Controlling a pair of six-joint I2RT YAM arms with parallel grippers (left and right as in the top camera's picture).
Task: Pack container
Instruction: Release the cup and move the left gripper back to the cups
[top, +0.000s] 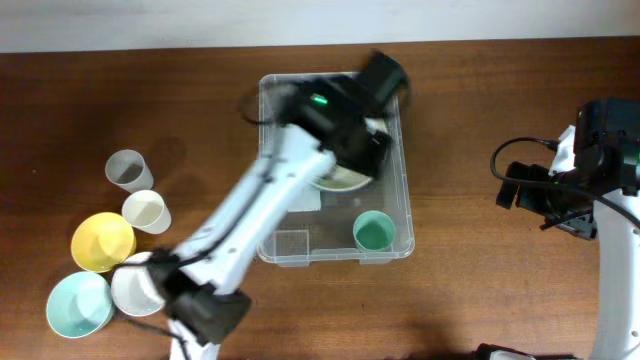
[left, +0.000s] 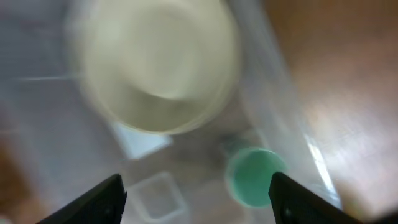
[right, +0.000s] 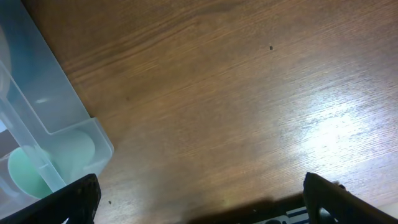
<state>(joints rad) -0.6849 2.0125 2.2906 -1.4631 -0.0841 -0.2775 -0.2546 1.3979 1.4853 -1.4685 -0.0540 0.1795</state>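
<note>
- The container (top: 330, 258) sits on the tabletop (right: 249, 93), and my left arm reaches over its near-left corner.
- My left gripper (left: 196, 202) hangs above the container with its fingers wide apart and nothing between them. A cream bowl (left: 155, 62) lies below it on the container floor (the wrist view is smeared, so I cannot tell whether the bowl sits flat).
- A green cup (top: 373, 232) stands in the container's near-right corner, just beside the wall.
- My right gripper (right: 205, 199) hovers over bare wood to the right of the container, fingers apart and holding nothing.
- Risk one: coming down carelessly, a spread finger could catch the bowl's rim or the container's far wall. That would tip the bowl or drag the light plastic container across the wood.
- Risk two: a sideways sweep toward the near-right corner would knock the green cup over.
- Risk three: well left of the container wait a yellow bowl (top: 102, 241), a white bowl (top: 138, 283) and a cream cup (top: 146, 211). My left elbow passes right by the white bowl and could shove it.
</note>
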